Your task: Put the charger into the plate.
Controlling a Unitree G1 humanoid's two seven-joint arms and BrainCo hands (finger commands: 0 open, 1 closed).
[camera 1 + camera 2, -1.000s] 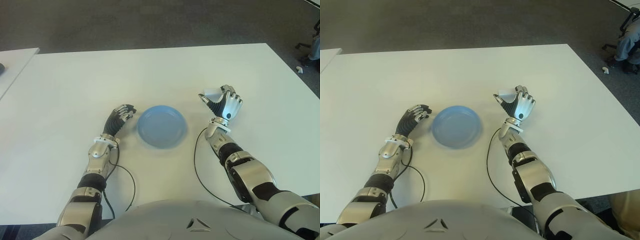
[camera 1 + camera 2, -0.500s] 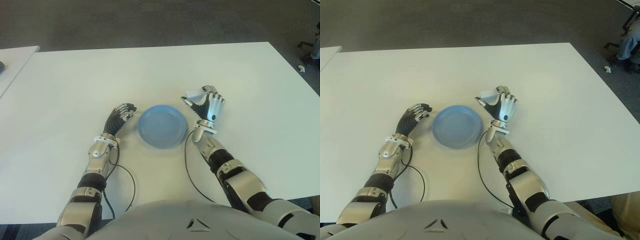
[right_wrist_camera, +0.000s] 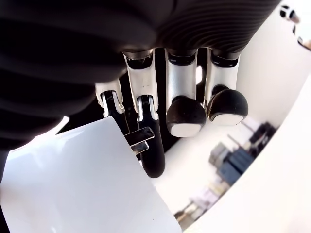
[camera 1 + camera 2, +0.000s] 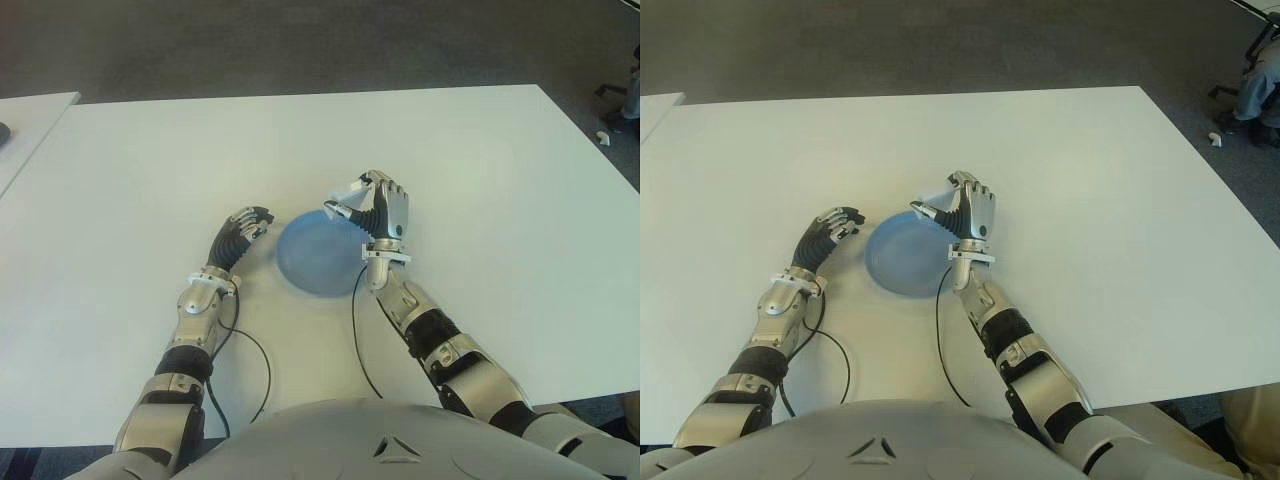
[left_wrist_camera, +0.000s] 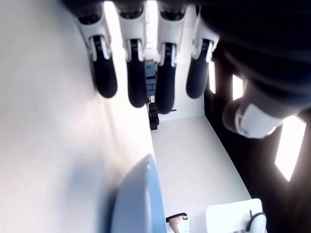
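Observation:
A round blue plate (image 4: 312, 260) lies on the white table (image 4: 150, 160) in front of me. My right hand (image 4: 372, 208) hovers over the plate's right rim, its fingers curled around a white charger (image 3: 82, 184) with metal prongs; the charger (image 4: 348, 192) shows as a small white block at the fingertips. My left hand (image 4: 243, 229) shows just left of the plate, fingers relaxed and holding nothing. The left wrist view shows its fingers (image 5: 136, 77) extended beside the plate's edge (image 5: 141, 204).
A second white table's corner (image 4: 30, 120) shows at the far left. Dark carpet lies beyond the table's far edge. Cables (image 4: 262, 370) trail from both forearms across the near tabletop.
My right hand has carried the charger leftward, from right of the plate to over its right rim. The left hand has stayed still.

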